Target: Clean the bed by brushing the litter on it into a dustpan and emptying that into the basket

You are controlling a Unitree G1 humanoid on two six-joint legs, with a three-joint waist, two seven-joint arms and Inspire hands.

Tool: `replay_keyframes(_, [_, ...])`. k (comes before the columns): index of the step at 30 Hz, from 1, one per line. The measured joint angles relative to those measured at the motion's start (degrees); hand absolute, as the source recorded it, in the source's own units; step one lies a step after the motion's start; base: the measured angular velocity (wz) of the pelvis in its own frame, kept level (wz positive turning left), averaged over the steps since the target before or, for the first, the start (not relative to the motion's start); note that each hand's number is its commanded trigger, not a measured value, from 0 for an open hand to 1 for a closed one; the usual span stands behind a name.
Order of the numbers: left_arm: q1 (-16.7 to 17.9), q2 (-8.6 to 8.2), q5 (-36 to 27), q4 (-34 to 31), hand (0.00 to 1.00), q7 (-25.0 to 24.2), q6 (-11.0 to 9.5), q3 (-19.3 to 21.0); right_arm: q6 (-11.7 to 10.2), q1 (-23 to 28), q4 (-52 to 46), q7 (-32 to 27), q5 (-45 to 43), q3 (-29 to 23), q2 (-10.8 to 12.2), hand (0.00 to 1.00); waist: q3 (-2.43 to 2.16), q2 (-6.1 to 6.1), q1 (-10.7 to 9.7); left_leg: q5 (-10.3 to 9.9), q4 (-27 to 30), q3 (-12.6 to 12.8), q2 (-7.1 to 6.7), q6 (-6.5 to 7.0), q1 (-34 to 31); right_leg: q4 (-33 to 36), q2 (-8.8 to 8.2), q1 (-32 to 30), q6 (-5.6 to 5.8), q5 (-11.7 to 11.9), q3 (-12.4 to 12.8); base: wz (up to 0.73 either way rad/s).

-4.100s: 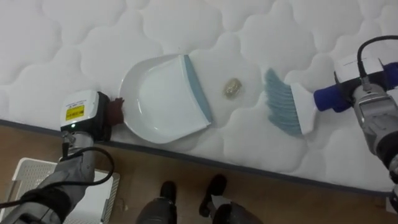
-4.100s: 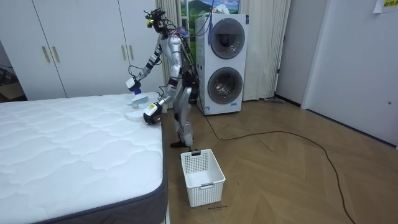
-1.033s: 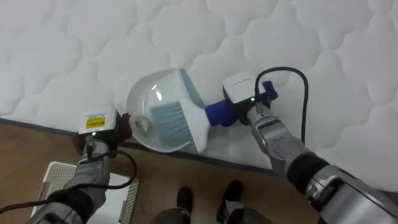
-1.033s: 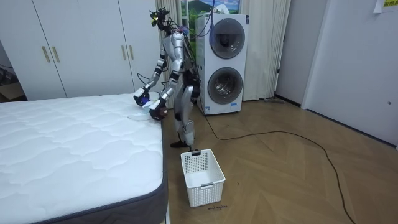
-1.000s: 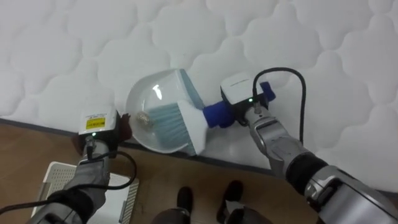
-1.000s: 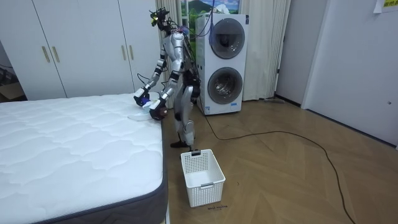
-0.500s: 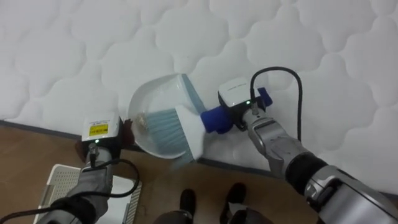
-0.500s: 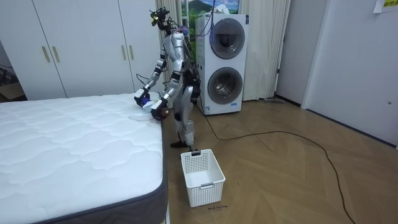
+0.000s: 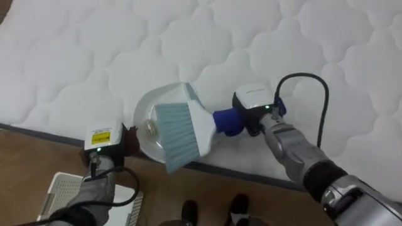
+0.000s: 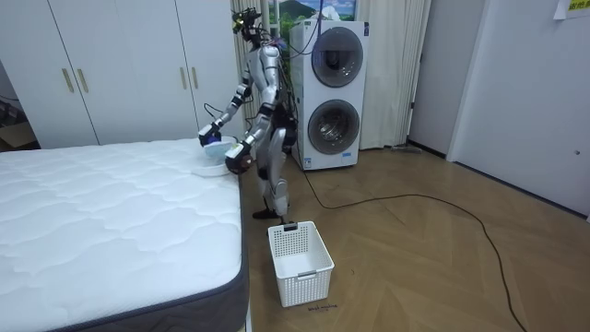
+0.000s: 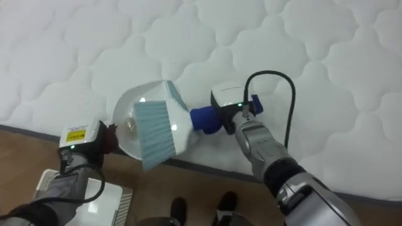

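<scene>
Dustpan [image 9: 146, 116] and brush [image 9: 188, 125] meet at the near edge of the bed [image 9: 94, 56], whose white quilted mattress spreads behind them. The left hand [image 9: 122, 142] has its fingers curled round the pan's handle at the mattress edge. The right hand [image 9: 256, 116] comes in over the mattress with its fingers wrapped round the brush's blue handle. The pale blue bristles lie across the pan's mouth and hang past its near rim, covering much of the inside. A small pale lump [image 9: 149, 130] sits in the pan just beside the bristles.

Below the edge is wooden floor [image 9: 38, 150], with a white basket [image 9: 56, 188] under the left arm. In the room view the robot stands at the bed's side. The basket stands on the floor near its feet, stacked washing machines [image 10: 332, 92] behind it and wardrobe doors [image 10: 120, 69] along the wall.
</scene>
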Motion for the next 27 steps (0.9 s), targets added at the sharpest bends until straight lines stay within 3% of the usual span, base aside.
replay_keyframes(2, [1.1,-0.05,0.1,-0.3,1.0,0.1,-1.3,2.2,-1.3,2.3,-2.0,-0.5,3.3,-4.5,-1.2,1.0,-0.13,0.01,-0.6,-0.2,-0.3,0.0,-0.08,0.21,1.3,-0.1,0.03,1.2,0.3,-0.1,0.3,0.0])
replay_keyframes(7, [5.8,0.23,1.3,-6.1,1.0,0.1,-1.7,5.4,-1.9,5.5,-2.4,-3.0,10.1,-11.7,-2.9,1.0,-1.11,-0.16,-1.9,-0.6,-1.0,0.1,-0.14,0.51,4.6,-0.9,0.21,4.4,1.0,-0.3,0.8,-0.01])
replay_keyframes(10, [6.8,0.23,1.2,-9.6,1.0,0.0,-2.1,6.8,-1.9,7.6,-6.2,-4.3,11.0,-15.3,-4.6,1.0,-1.54,-0.54,-2.4,-1.2,-1.7,0.6,-0.11,0.59,6.3,-1.0,0.34,5.6,1.27,-0.3,1.3,-0.09])
replay_keyframes(12, [8.5,0.25,1.3,-10.5,1.0,0.0,-2.4,7.7,-2.0,10.2,-8.8,-4.9,11.4,-17.2,-4.6,1.0,-2.11,-0.94,-2.8,-1.2,-3.0,1.0,-0.11,0.6,9.4,-1.4,0.53,8.2,1.6,-0.6,1.7,-0.14])
replay_keyframes(13, [10.7,0.26,1.2,-11.4,1.0,-0.1,-2.4,8.7,-2.1,12.3,-10.2,-5.1,12.4,-17.3,-4.7,1.0,-2.97,-1.2,-3.4,-1.2,-4.0,1.3,0.02,0.59,11.5,-2.2,0.92,10.1,1.81,-0.9,2.1,-0.16])
replay_keyframes(14, [12.4,0.3,1.2,-12.8,1.0,-0.4,-2.4,9.5,-2.3,14.3,-11.4,-5.5,13.8,-18.0,-4.8,1.0,-3.47,-1.55,-3.8,-1.4,-4.5,1.3,0.12,0.56,13.0,-3.1,1.22,11.7,2.08,-1.2,2.2,-0.13])
replay_keyframes(18, [15.7,0.31,1.1,-17.3,1.0,-0.6,-3.4,11.3,-2.3,17.4,-12.4,-6.0,18.5,-21.8,-5.1,0.97,-3.62,-1.72,-4.6,-2.4,-5.1,1.3,0.46,0.63,15.6,-4.4,2.04,14.7,2.56,-1.1,2.7,-0.07])
replay_keyframes(19, [16.4,0.29,1.1,-18.0,1.0,-0.7,-3.9,11.8,-2.3,18.2,-12.5,-6.3,19.6,-23.1,-5.0,0.86,-3.63,-1.69,-4.8,-2.4,-5.3,1.4,0.51,0.68,16.3,-5.0,2.25,15.6,2.67,-0.9,2.9,-0.07])
replay_keyframes(20, [17.0,0.3,1.1,-18.9,1.0,-0.8,-4.5,12.8,-2.3,19.2,-13.2,-6.5,20.3,-24.4,-5.0,0.61,-3.62,-1.7,-4.8,-2.4,-5.4,1.5,0.53,0.75,16.9,-5.2,2.54,16.1,2.78,-0.9,3.8,-0.07])
replay_keyframes(21, [17.5,0.3,1.1,-19.5,1.0,-0.9,-4.9,13.4,-2.3,19.8,-13.8,-6.6,20.4,-25.1,-5.0,0.22,-3.62,-1.69,-4.8,-2.4,-5.6,1.5,0.53,0.81,17.2,-5.3,2.75,16.3,2.91,-1.0,4.4,0.0])
replay_keyframes(22, [18.3,0.3,0.7,-20.8,1.0,-1.2,-5.1,14.6,-2.5,21.1,-15.1,-7.2,21.2,-26.4,-5.0,0.0,-3.61,-1.66,-4.9,-2.5,-6.2,1.4,0.52,0.81,17.9,-5.7,2.85,17.0,3.03,-1.0,4.4,0.03])
replay_keyframes(24, [19.0,0.26,-1.4,-21.5,1.0,-1.4,-5.3,15.3,-2.9,22.4,-15.7,-8.3,23.4,-27.2,-5.0,0.0,-3.58,-1.59,-5.0,-2.5,-6.6,1.0,0.56,0.81,18.8,-6.2,3.05,18.0,3.27,-1.3,4.5,0.15])
replay_keyframes(27, [20.3,0.2,-2.3,-22.4,1.0,-2.7,-5.4,16.1,-3.0,26.0,-18.0,-9.2,28.4,-28.4,-5.0,0.0,-3.59,-1.53,-6.5,-2.5,-7.5,-1.7,0.37,0.77,20.1,-8.1,3.97,20.9,3.83,-1.7,6.1,0.49])
